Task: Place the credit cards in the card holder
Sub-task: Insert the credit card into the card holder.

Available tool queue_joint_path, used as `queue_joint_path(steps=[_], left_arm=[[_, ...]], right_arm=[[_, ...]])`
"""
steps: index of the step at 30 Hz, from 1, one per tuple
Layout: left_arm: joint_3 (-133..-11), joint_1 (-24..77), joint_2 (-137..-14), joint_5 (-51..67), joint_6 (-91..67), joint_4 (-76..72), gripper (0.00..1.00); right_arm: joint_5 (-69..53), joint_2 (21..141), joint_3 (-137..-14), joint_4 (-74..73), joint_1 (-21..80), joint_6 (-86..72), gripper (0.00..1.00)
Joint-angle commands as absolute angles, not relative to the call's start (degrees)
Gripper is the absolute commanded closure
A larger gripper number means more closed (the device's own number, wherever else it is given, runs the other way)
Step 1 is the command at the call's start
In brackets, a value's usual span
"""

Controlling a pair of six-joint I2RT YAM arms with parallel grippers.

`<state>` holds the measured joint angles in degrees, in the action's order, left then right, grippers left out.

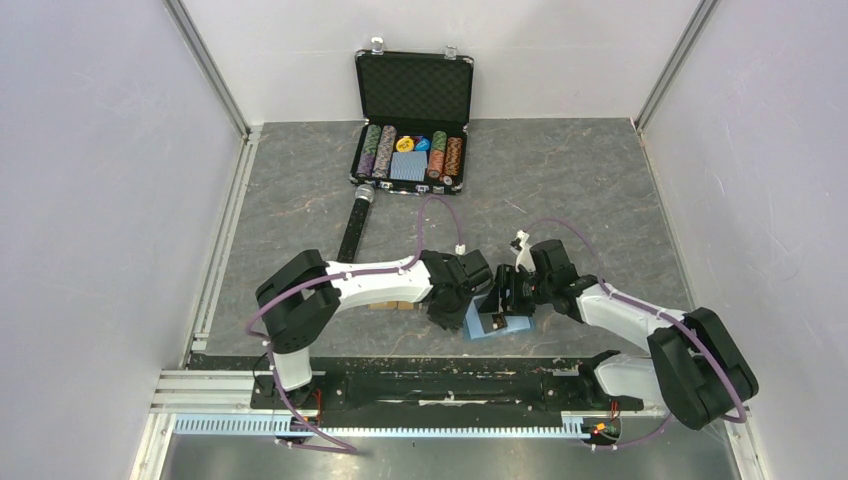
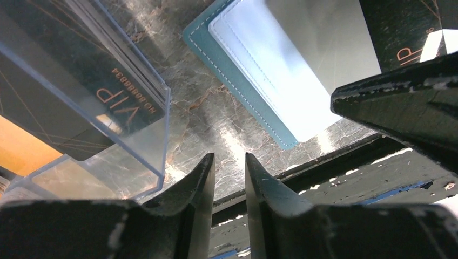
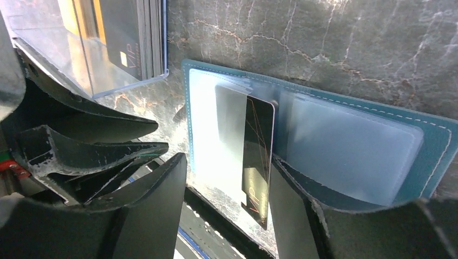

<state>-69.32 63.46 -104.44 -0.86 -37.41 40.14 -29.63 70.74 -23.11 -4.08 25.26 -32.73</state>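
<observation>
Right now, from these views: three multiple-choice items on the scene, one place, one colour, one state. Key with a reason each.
1. Where is the dark VIP card seen by the right fingers?
A) partway in the card holder
B) on the bare table
C) in the clear box

2. What colour is the card holder?
A) red
B) teal-blue
C) black

3. How is the chip case lid?
A) shut
B) removed
C) open, upright

Key:
1 A: part of the card is tucked into the holder and the VIP end sticks out.
2 B: the teal stitched border shows in both wrist views.
3 C: the foam-lined lid stands up behind the chips.
</observation>
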Motion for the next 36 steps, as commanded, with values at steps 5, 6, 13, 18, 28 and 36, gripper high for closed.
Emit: queue_joint_path(steps=[5,6,13,18,28,36], left_arm=[[-71.62,63.51,-108.98,2.09,-37.01,35.06,0.72],[-72.15,63.48,-109.81,2.41,-36.77,35.16,0.73],[-74.69,63.53,-112.15,3.82,-36.05,34.72,0.75],[-75.15,63.54,-111.88,4.33,-36.12,34.03,0.75],[-73.69,63.46,-107.84,4.07,-36.45,32.18,0.73],[-70.78,62.94,-99.35,2.6,-37.44,28.53,0.63]], right_arm=[[-22.63,71.94,-26.37,-13.57,28.04,-28.03,0.55],[-23.08,72.26,-26.29,-12.95,28.31,-28.11,0.55],[-32.9,74.22,-22.82,-3.5,28.88,-32.78,0.5],[-36.35,74.69,-21.1,-0.45,29.56,-34.93,0.48],[-29.55,73.11,-25.57,-11.25,29.78,-29.73,0.44],[-22.84,68.44,-30.28,-22.36,29.86,-25.77,0.15]])
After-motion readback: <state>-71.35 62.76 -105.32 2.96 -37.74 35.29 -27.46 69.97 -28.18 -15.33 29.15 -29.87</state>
